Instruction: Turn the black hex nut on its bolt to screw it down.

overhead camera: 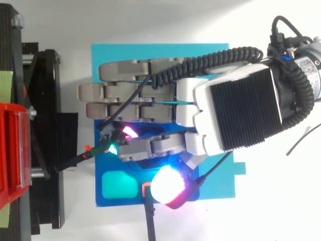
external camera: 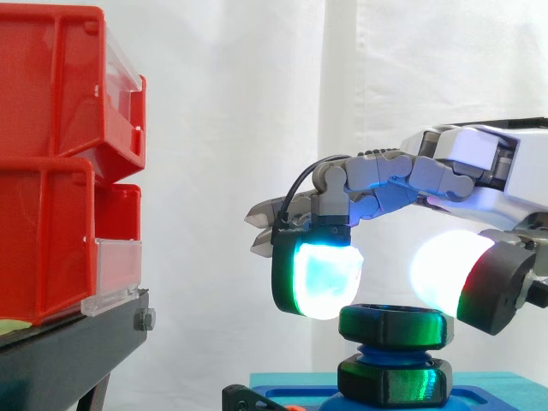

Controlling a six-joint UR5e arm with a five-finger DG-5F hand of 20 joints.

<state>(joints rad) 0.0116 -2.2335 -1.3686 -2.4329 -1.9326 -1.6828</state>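
Note:
The black hex nut sits high on an upright blue bolt, with a second black hex piece below it near the blue base. My hand reaches in from the right, directly over the nut. One bent finger with a cyan pad hangs at the nut's left. The thumb with its white pad hangs at the right. Both pads reach only to the nut's top rim, with a gap between them. From above, the hand covers the nut, and the other fingers lie straight.
Stacked red bins stand on a black stand at the left, a short way from the fingertips. The blue base lies on a cyan plate beneath the hand. A white curtain hangs behind.

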